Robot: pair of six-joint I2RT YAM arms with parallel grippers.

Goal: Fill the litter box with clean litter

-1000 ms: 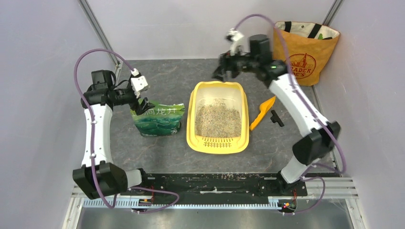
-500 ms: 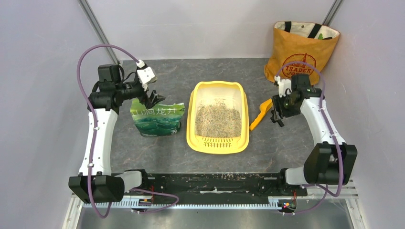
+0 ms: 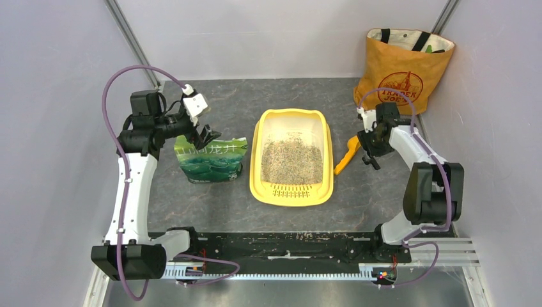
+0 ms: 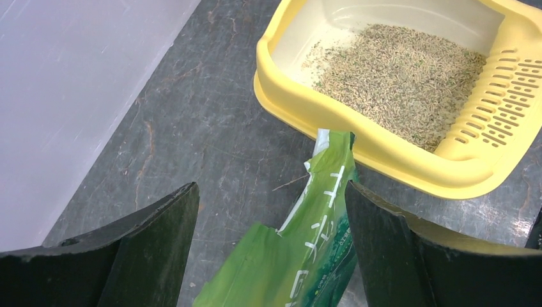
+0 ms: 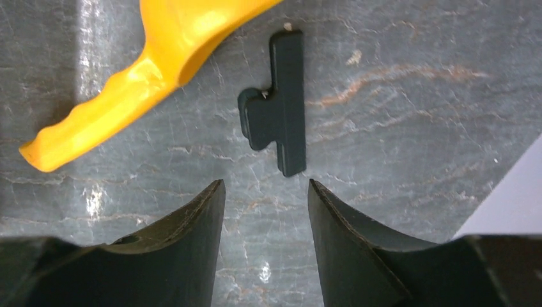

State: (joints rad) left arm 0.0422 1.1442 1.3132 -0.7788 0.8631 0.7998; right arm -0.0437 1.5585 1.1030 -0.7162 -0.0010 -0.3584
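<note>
At the middle of the dark stone-patterned table (image 3: 224,198), found the litter box (image 3: 255,167) lying lengthwise, with its slotted grate at the near end and its pale inside showing at the far end. Saw the clean litter (image 3: 292,160) spread as a grey-beige patch over the middle of the floor, short of the far wall. Noted a green printed bag (image 3: 211,163) just left of the box, apart from it in the top view. Caught the left gripper (image 3: 203,135) above the bag's top edge, jaws spread wide and gripping nothing. From the left wrist, saw the bag's top rising between the fingers and close to one of them; could not tell whether it touched. Found the right gripper (image 3: 371,148) low over the table to the right of the box, jaws parted with only bare table between them. Spotted a black clip (image 5: 281,109) lying flat just ahead of those fingertips. Saw the handle of an orange-yellow scoop (image 5: 160,38) beside the clip, apart from it. Marked an orange tote bag (image 3: 399,70) standing at the far right corner.
</note>
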